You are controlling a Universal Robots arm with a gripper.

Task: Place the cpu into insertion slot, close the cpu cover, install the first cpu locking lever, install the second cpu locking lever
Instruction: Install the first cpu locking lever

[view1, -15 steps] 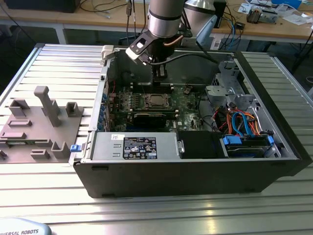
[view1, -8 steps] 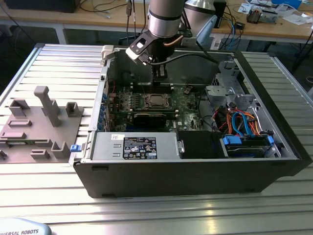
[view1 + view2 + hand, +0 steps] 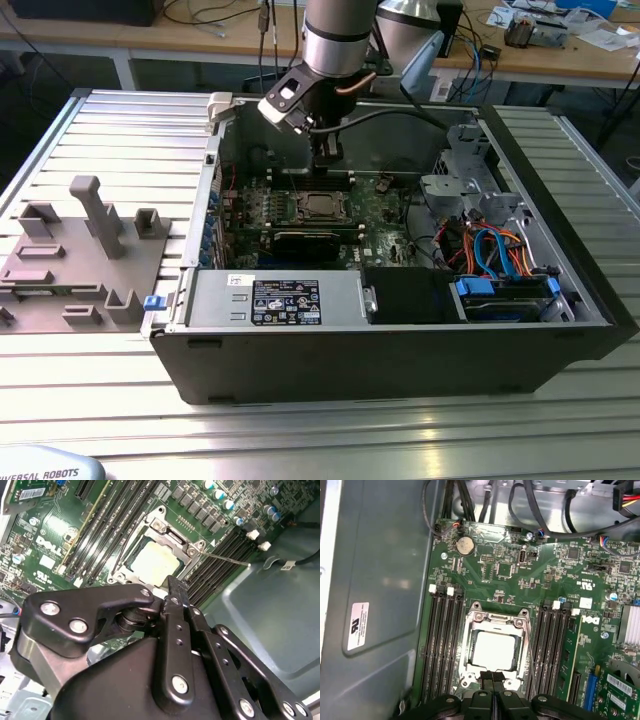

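The cpu point(image 3: 494, 649) lies silvery face up in the insertion slot point(image 3: 496, 620) in the middle of the green board. The cpu cover point(image 3: 468, 645) lies flat around it, its window framing the chip. My gripper point(image 3: 494, 675) is shut with nothing between its fingers, its tips just over the socket's edge. In the second wrist view the cpu point(image 3: 152, 562) sits beyond the gripper point(image 3: 173, 583), and a thin metal locking lever point(image 3: 227, 560) juts out from the socket's corner over the memory slots. In the exterior view the gripper point(image 3: 327, 157) hangs above the socket point(image 3: 320, 205).
Black memory slots point(image 3: 442, 640) flank the socket on both sides. The open case's walls point(image 3: 560, 200) surround the board. A labelled power supply point(image 3: 285, 300) and a drive bay with blue cables point(image 3: 500, 270) fill the front. A grey fixture block point(image 3: 80, 250) stands at the exterior view's left.
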